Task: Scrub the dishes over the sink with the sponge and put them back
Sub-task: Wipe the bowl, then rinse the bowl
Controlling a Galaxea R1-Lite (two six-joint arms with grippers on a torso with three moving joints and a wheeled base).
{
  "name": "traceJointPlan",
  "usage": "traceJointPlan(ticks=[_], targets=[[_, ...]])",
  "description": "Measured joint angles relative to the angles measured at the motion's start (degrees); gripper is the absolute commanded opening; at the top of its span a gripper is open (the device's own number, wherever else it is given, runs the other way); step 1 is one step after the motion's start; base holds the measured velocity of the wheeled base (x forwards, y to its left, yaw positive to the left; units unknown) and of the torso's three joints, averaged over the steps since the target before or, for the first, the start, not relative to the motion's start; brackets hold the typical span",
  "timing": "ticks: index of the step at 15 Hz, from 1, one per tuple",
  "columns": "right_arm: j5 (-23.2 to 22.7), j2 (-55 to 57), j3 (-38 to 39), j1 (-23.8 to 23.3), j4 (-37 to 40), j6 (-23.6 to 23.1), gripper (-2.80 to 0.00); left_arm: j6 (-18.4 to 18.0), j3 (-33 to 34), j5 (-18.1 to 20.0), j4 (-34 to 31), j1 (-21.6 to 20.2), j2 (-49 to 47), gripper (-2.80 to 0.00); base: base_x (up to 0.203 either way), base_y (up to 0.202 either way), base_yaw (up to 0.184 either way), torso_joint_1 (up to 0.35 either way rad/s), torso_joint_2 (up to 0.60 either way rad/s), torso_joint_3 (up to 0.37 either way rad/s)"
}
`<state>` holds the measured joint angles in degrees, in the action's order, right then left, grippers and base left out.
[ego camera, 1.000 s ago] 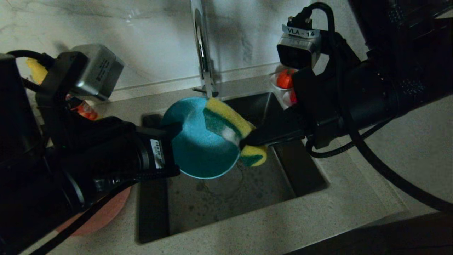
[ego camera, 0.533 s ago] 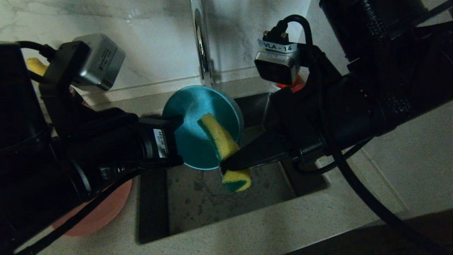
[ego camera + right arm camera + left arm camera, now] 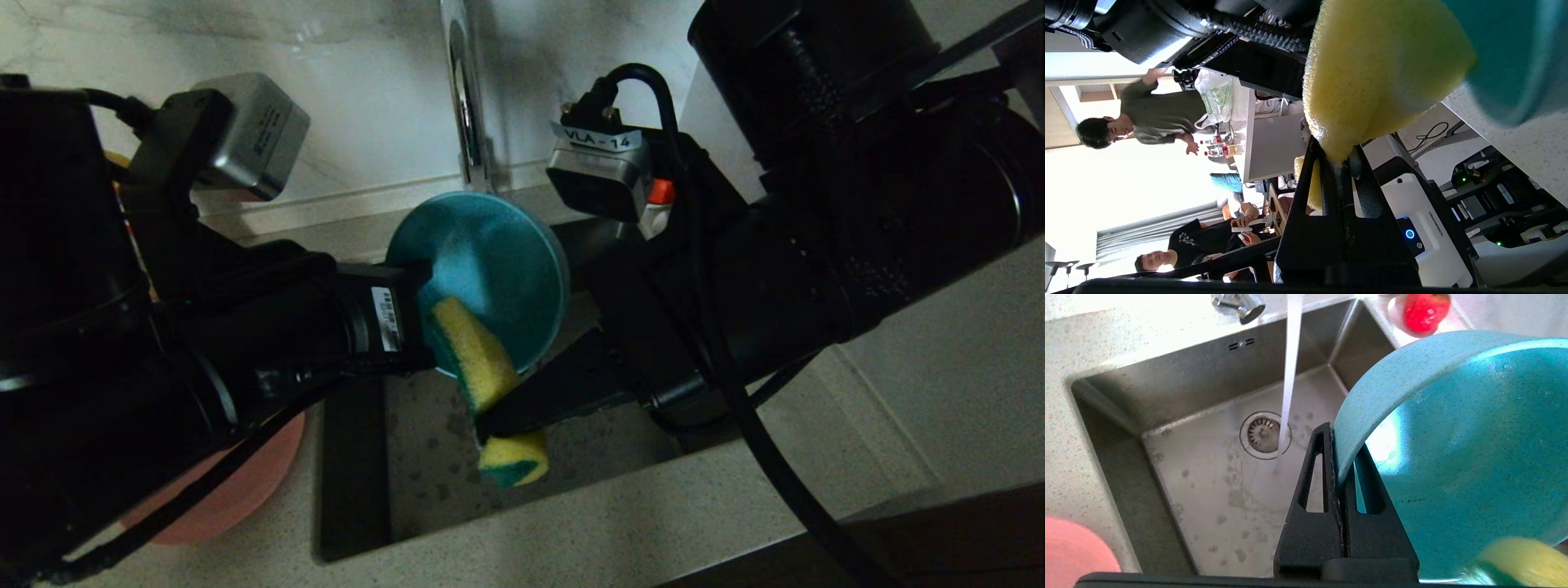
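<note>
A pale speckled countertop [image 3: 620, 523] runs beneath a marbled white wall, with 1 dark steel sink [image 3: 1208, 490] cut into it; 1 round drain strainer [image 3: 1265, 432] sits in the basin floor, and a stream of water falls from the 1 chrome faucet [image 3: 465, 98]. At the far left, 1 pink plate [image 3: 237, 498] lies on the counter beside the sink, partly hidden under the left arm. The left gripper [image 3: 1336, 457] is clenched on the rim of 1 teal-blue bowl [image 3: 490, 278], which it holds tilted on edge above the basin. Pressed against the lower part of the bowl is 1 yellow sponge [image 3: 482, 376] with a green scouring face, pinched and bent in the clamped right gripper [image 3: 1340, 163], over the sink. Further right, 1 red fruit on a white saucer [image 3: 1423, 310] stands at the sink's back corner. The right wrist view shows a bright room behind with 2 people
</note>
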<state>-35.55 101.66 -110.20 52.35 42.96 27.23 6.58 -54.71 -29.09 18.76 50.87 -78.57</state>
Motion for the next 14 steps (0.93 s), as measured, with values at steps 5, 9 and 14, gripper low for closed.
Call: traceJointPlan(ticks=[5,9,14], targets=[[0.3,-2.5,0.4,-1.5,0.9,0.0,-2.8,0.4,0.5,0.0,0.0,-2.4,-0.6,-2.8,0.0,0.0,0.0,0.0,0.0,0.0],[0.4,-5.5,0.6,-3.7,1.7,0.0,-2.8,0.3,2.0,0.0,-0.1,-4.1,-0.2,-2.8,0.0,0.0,0.0,0.0,0.0,0.0],[0.5,-10.0,0.6,-5.4,3.1,-0.3,-2.8,0.5,4.8,0.0,-4.6,-4.8,2.1,-2.8,0.0,0.0,0.0,0.0,0.0,0.0]])
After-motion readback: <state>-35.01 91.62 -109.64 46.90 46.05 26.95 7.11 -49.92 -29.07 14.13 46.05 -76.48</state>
